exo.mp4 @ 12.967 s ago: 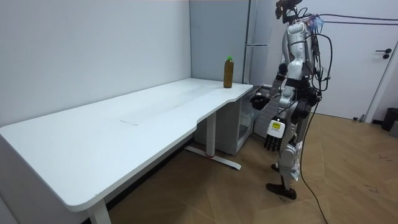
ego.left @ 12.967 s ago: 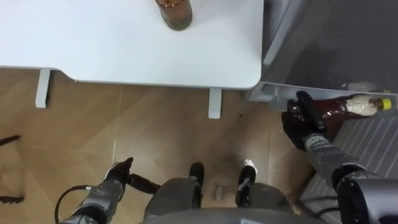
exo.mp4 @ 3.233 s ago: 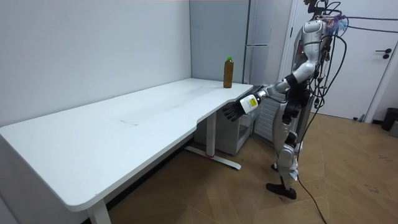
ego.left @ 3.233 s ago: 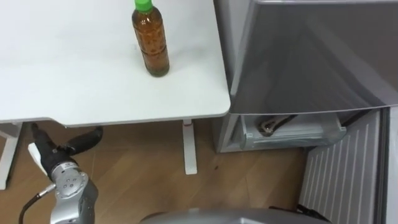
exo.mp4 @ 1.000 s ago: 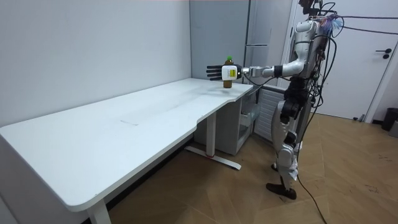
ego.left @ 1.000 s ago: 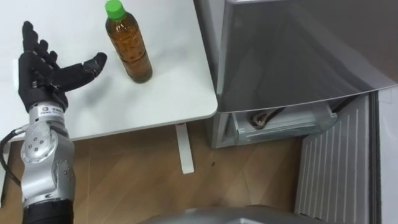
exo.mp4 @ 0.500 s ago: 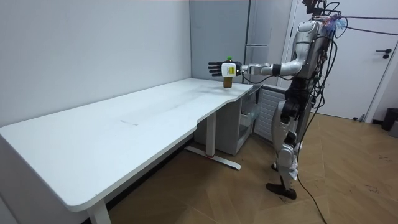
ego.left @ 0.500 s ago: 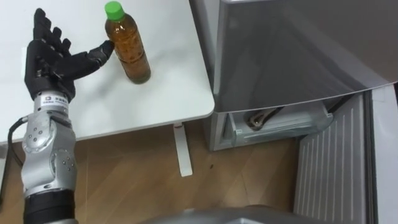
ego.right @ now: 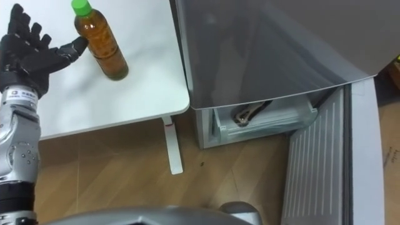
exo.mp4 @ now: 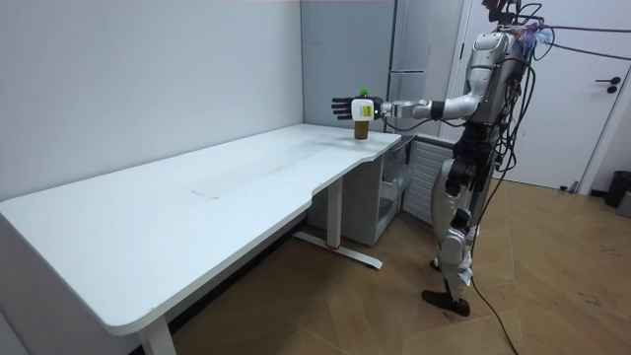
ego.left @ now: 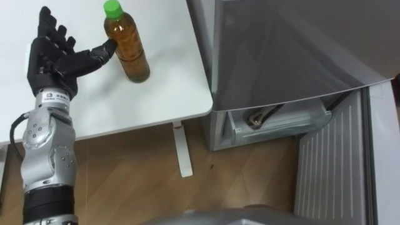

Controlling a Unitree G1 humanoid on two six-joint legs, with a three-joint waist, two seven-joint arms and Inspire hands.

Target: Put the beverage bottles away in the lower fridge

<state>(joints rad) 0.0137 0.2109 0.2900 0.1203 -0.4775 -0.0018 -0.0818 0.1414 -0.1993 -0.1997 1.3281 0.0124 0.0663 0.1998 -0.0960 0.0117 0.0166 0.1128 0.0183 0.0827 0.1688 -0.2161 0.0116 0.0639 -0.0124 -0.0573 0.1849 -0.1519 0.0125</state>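
In the upper left of the left eye view, the left hand [ego.left: 55,55] is hovering wide open and holding nothing. Its thumb tip is lying right at the side of the tea bottle [ego.left: 129,50], which is sitting on the white table [ego.left: 169,87] near the corner beside the fridge [ego.left: 281,56]. The bottle is standing upright, long axis vertical and green cap [ego.left: 112,8] pointing up, so the hand is probably needing to wrap level round the mid-body and close evenly, without tipping it.

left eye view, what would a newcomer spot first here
The amber drink bottle with a green cap stands upright near the right corner of the white table. The open left robot hand is spread beside it, thumb tip at the bottle's side. To the right is the grey fridge, its lower door standing open.
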